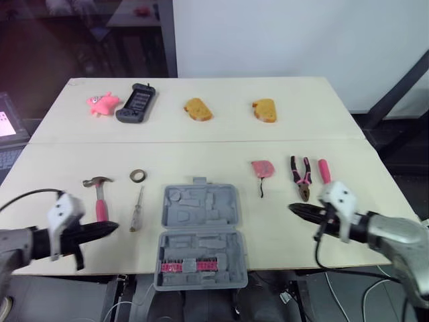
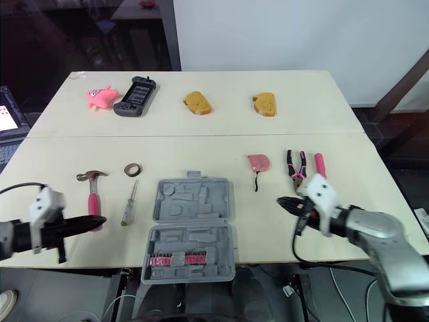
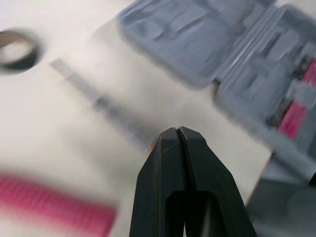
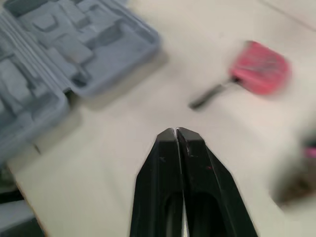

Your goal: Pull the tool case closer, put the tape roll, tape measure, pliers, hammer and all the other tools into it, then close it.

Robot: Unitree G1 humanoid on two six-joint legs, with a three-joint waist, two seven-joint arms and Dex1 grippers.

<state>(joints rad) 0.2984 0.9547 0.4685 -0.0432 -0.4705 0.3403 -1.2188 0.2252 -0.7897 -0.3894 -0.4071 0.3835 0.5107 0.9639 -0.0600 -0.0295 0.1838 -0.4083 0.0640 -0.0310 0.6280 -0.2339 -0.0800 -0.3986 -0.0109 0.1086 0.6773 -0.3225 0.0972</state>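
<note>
An open grey tool case (image 1: 200, 235) lies at the table's near edge, with pink bits in its front half. To its left lie a screwdriver (image 1: 137, 208), a tape roll (image 1: 138, 176) and a pink-handled hammer (image 1: 100, 194). Right of the case lie a pink tape measure (image 1: 262, 168), pliers (image 1: 301, 177) and a pink-handled tool (image 1: 324, 170). My left gripper (image 1: 110, 229) is shut and empty, just below the hammer handle. Near the pliers' tips hovers my right gripper (image 1: 295, 210), shut and empty, pointing toward the case.
On the far table half lie a pink pig toy (image 1: 102, 103), a dark handheld device (image 1: 137, 102) and two bread-shaped pieces (image 1: 198, 109) (image 1: 264, 110). A laptop (image 1: 8, 134) sits off the table's left side.
</note>
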